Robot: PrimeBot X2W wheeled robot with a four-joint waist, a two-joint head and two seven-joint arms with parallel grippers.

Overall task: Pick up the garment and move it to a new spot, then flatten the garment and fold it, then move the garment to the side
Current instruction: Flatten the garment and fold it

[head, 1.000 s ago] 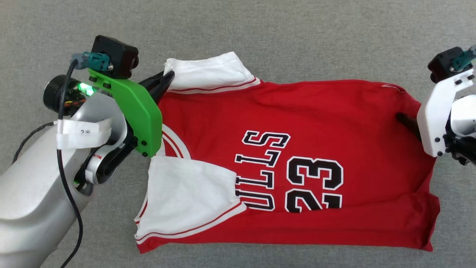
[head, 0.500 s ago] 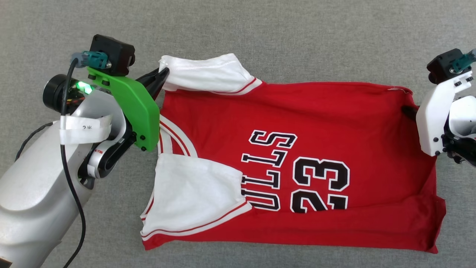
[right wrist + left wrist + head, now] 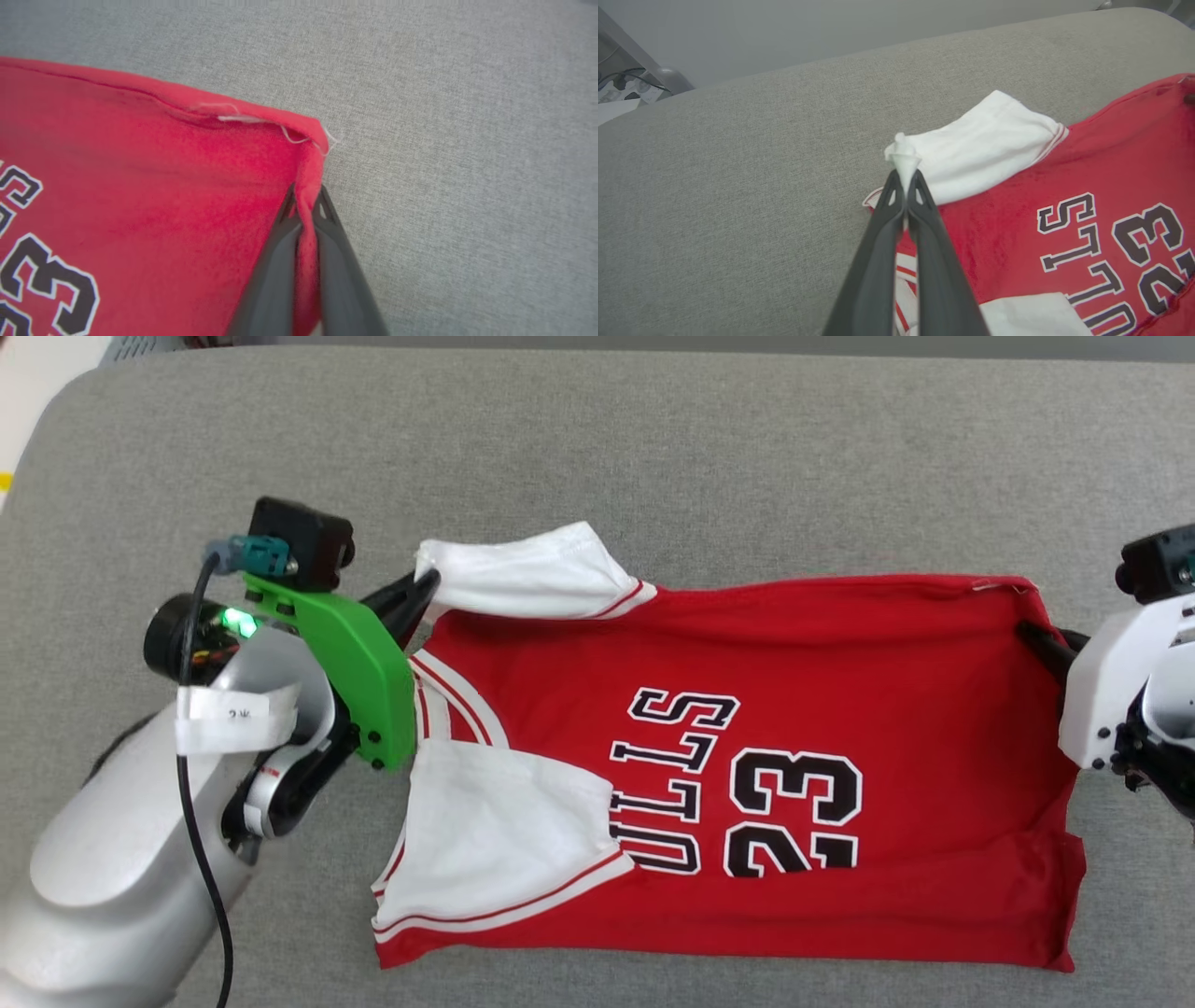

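Surface: grey fabric (image 3: 709, 457)
Garment (image 3: 840, 644): centre of frame
Left pincer (image 3: 906, 175): clamped on white sleeve (image 3: 985, 135)
Right pincer (image 3: 306, 191): clamped on red hem corner (image 3: 310, 140)

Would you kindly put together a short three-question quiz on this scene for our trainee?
1. True or false: the left tool is shut on a white sleeve of the jersey.
2. What does the right tool pinch? A) the sleeve B) the red hem C) nothing
3. Fill in: the number printed on the jersey is ___.

Key: 1 true; 2 B; 3 23.
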